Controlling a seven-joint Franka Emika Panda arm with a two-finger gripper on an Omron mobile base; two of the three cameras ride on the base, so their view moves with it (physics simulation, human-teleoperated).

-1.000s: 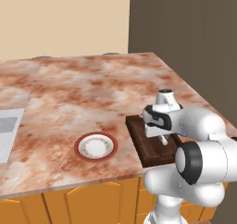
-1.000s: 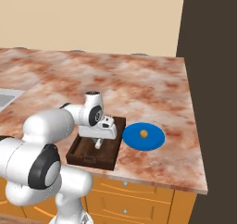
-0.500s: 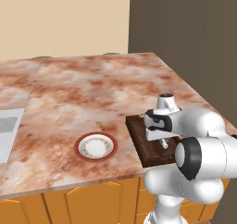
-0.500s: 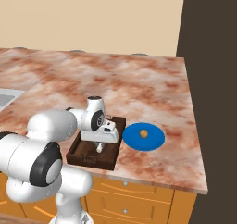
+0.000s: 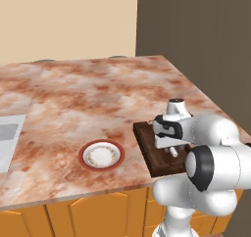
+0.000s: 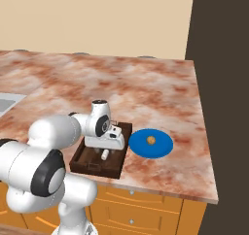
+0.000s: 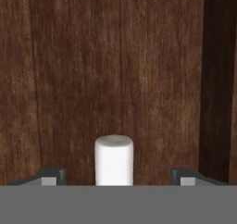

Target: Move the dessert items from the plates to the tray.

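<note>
A marbled red-brown countertop [image 5: 88,94] spans the middle of both base views. Orange cabinet fronts [image 6: 146,207] run below its front edge. A grey sink [image 5: 7,138] sits at far left. Behind stand a beige wall [image 5: 63,20] and, upper right, a dark panel [image 5: 196,30].

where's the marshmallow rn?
The marshmallow lies on the tray floor between the open gripper fingertips, left of the blue plate in the right base view.

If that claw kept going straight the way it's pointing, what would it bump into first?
Probably the white marshmallow lying between the open gripper's fingertips, with the wooden tray floor right behind it. The gripper points down into the tray; how far off is hard to judge.
</note>
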